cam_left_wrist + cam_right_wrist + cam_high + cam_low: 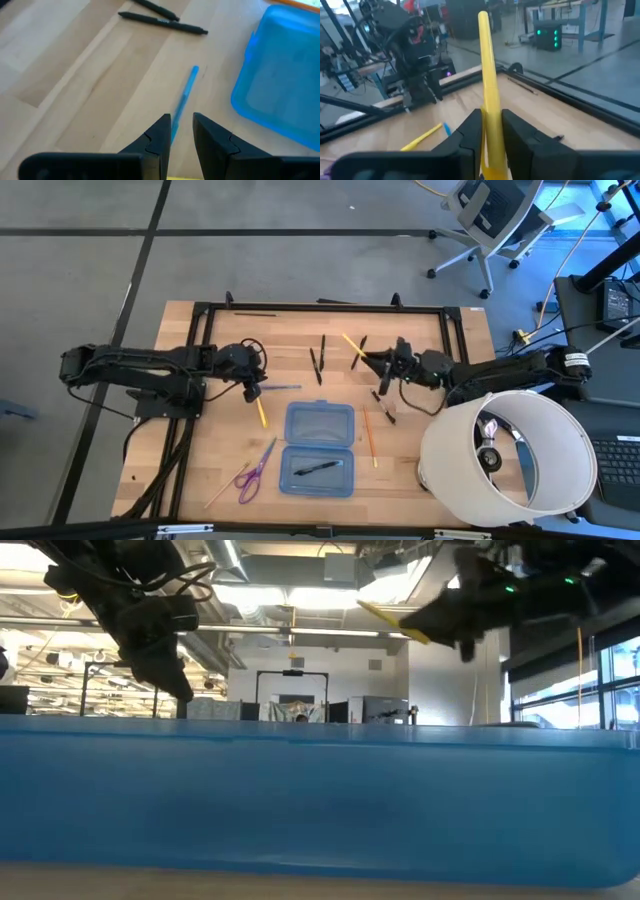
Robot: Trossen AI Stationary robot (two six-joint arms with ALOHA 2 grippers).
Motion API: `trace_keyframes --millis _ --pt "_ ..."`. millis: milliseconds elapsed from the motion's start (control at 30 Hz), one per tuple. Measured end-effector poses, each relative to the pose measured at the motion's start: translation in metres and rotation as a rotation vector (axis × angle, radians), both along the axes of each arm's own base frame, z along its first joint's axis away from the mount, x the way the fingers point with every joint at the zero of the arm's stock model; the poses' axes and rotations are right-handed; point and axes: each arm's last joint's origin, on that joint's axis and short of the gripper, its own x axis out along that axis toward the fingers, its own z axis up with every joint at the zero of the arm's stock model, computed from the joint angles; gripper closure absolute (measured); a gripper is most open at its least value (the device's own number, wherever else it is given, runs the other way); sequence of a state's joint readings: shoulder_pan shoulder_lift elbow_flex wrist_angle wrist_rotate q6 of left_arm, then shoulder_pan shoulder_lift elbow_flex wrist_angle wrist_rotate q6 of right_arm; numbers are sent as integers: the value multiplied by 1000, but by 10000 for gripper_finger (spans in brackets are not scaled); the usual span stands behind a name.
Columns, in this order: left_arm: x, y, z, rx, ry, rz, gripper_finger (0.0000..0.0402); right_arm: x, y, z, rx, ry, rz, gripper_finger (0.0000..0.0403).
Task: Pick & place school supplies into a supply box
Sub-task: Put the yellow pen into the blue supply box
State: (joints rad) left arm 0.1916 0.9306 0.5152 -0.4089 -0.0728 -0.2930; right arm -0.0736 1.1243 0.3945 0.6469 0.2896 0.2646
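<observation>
The open blue supply box (pixel 319 424) lies at the table's middle, with a black pen (pixel 317 468) in its near half. My left gripper (pixel 252 386) points down, open, just left of the box. Its fingers (pixel 159 137) are well above one end of the blue pen (pixel 184 96), which lies on the table. My right gripper (pixel 384 361) is beyond the box's far right corner, shut on a yellow pencil (pixel 352 345). Another yellow pencil (pixel 260 413), purple scissors (pixel 257 470), a pale stick (pixel 226 486) and an orange pencil (pixel 370 438) lie flat. My right gripper pinches the yellow pencil between its two fingers (pixel 470 131) at the part nearest the wrist (pixel 492 125). The pencil runs along the fingers and sticks out past their tips toward the table's far left. It is lifted clear (pixel 395 620) and tilted.
Several black pens (pixel 316 365) lie on the far middle of the table, one more (pixel 383 405) under the right arm. A large white drum (pixel 510 458) stands at the near right corner. A black frame (pixel 320 307) borders the work area. Bare wood shows left of the scissors.
</observation>
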Motion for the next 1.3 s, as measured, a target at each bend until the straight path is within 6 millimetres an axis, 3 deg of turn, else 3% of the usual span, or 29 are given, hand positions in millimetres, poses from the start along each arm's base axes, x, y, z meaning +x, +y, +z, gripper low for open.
trace_keyframes --millis 267,567,733,1000,1300 --pt "-3 2 -2 -36 27 -60 327 51 -25 22 45 80 84 335" --pt "-13 -1 -10 -41 174 -146 327 112 -38 46 13 83 387 336" --pt "-13 -1 -10 -40 172 -147 327 145 -23 59 42 176 568 334" --pt "-13 -1 -10 -27 176 -132 327 179 17 56 178 365 809 338" --pt "-13 -1 -10 -25 174 -130 327 191 66 23 289 501 931 327"
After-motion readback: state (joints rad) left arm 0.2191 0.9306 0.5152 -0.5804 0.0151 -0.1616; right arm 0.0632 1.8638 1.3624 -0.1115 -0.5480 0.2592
